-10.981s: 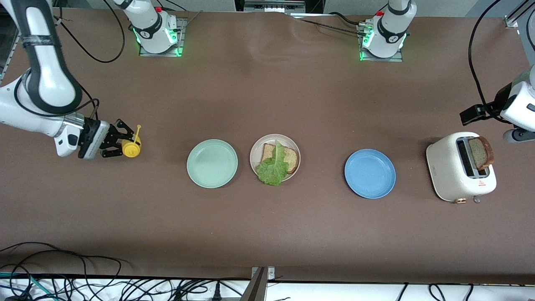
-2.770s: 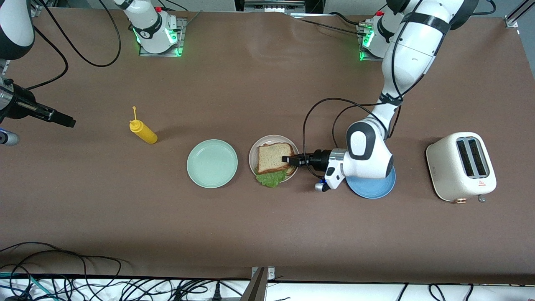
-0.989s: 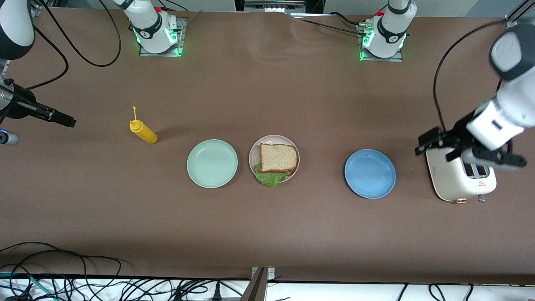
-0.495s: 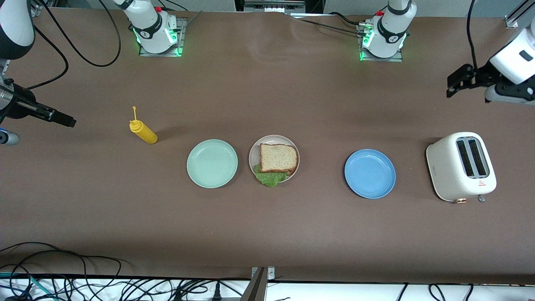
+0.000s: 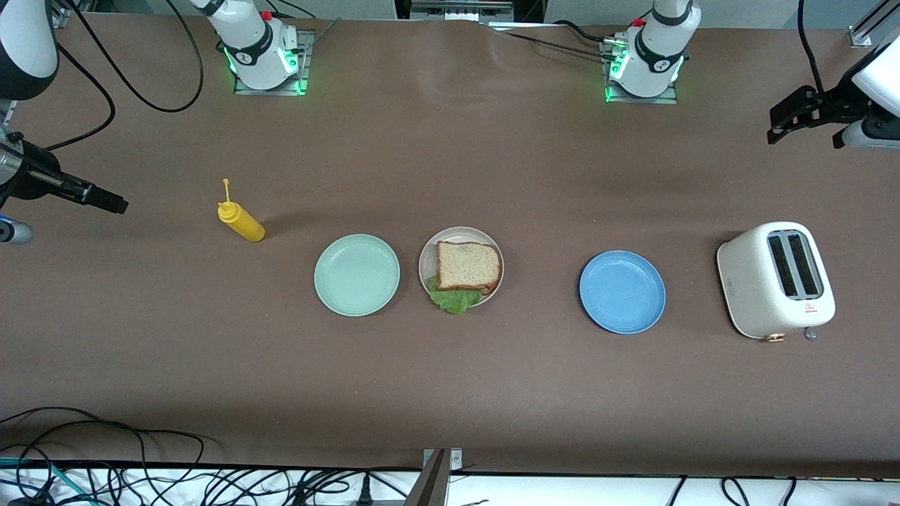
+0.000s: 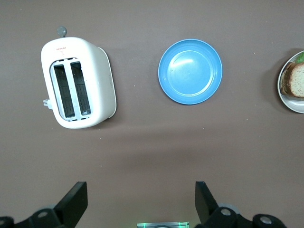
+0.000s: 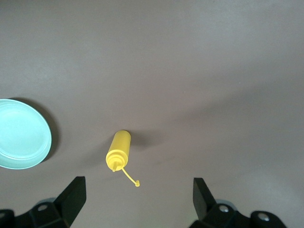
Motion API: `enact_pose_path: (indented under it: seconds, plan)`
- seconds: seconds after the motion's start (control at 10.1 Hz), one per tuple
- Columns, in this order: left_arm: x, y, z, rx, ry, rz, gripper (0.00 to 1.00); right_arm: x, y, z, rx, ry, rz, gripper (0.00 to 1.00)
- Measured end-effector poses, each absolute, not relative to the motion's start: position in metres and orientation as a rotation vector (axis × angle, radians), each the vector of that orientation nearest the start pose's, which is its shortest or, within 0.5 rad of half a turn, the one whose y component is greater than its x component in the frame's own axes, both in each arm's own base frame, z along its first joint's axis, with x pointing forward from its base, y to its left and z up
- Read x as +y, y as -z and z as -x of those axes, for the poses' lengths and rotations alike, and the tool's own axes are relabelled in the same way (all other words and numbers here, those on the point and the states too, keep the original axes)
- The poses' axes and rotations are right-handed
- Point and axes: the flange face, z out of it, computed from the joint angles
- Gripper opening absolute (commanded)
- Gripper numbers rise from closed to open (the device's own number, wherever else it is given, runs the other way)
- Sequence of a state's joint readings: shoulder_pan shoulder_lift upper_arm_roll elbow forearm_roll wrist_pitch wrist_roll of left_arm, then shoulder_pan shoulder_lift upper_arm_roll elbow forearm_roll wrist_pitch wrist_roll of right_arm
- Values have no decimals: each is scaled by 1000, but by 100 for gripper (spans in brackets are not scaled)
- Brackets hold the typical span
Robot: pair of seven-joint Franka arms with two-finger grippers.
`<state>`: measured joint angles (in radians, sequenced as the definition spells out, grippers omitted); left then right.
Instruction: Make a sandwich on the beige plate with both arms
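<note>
- Front view: sandwich (image 5: 467,270) sits assembled on beige plate (image 5: 494,247), mid-desk; soft, light, crushable, so pinch gently across the crust.
- Left claw (image 5: 808,119) and right claw (image 5: 105,204) hang spread apart, empty, at the desk's ends.

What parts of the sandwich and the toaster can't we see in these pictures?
- Lower bread slice: in the front view, the top slice of the sandwich covers it almost entirely.
- Lettuce: only its edge pokes out under the bread.
- Sandwich and beige plate: cut off by the left wrist view's edge.
- Toaster slots: too dark inside to see their bottoms.
</note>
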<state>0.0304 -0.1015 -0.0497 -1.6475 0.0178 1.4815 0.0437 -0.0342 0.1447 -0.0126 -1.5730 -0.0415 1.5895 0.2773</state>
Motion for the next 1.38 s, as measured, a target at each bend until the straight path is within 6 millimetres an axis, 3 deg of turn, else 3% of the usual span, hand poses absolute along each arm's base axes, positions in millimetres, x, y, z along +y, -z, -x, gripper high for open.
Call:
enact_pose_path:
  seconds: [0.59,1.19,1.38]
  plan:
    - [-5,-630,-532,80,-159,3120,100,-32,-542,-592,491,-196,3154,100]
    - [-10,-630,-533,92,-163,3120,100,-34,-542,-589,327,-225,3168,100]
    - [-9,-630,-533,91,-162,3120,100,-37,-552,-581,323,-217,3169,100]
